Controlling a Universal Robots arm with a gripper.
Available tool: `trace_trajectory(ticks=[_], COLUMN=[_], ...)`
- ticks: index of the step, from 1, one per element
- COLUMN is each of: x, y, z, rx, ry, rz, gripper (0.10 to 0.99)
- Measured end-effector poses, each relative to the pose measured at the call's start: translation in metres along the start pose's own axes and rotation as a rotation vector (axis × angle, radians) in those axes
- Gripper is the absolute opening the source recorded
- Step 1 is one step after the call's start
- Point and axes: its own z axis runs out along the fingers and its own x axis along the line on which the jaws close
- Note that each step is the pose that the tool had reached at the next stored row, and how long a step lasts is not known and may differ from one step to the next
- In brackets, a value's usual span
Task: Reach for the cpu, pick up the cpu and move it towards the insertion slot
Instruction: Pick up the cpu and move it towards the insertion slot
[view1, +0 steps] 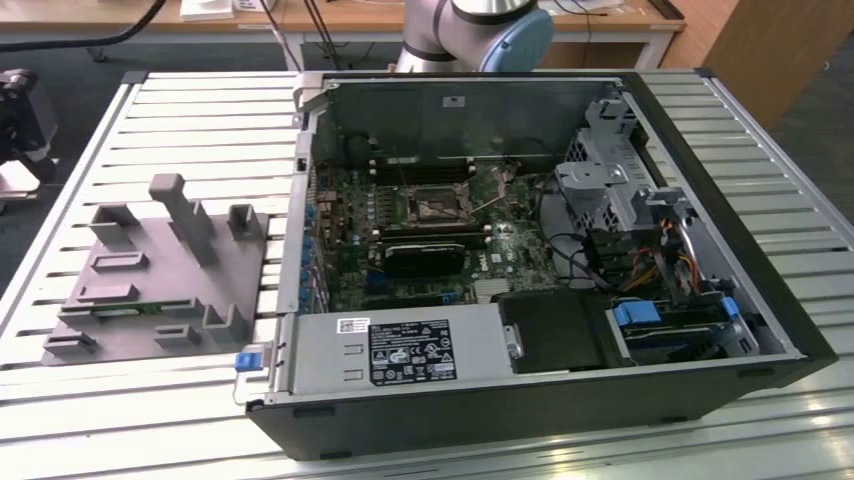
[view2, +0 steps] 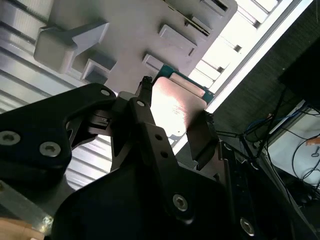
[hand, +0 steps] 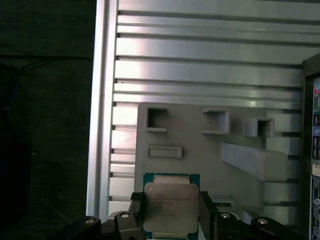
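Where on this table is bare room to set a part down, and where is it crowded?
In the exterior view, bare table slats lie between the holder tray and the arm, and below the tray. Inside the computer case, around the insertion slot, it is crowded.

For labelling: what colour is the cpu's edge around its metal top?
Teal-green, around the cpu; clearest in the first wrist view.

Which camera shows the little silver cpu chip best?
The first wrist view: the cpu faces the camera flat, its silvery top and green rim plain between the jaws. The second wrist view catches it at a slant, glare on its top, jaws covering part. In the exterior view it is too small to tell.
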Motion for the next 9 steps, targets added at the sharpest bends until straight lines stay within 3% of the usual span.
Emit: trace_trajectory(ticks=[9], x=[-0.0006], y=[0.0013], z=[-0.0338], rx=[0.0], ry=[0.0001], rz=[0.0], gripper=[0.529])
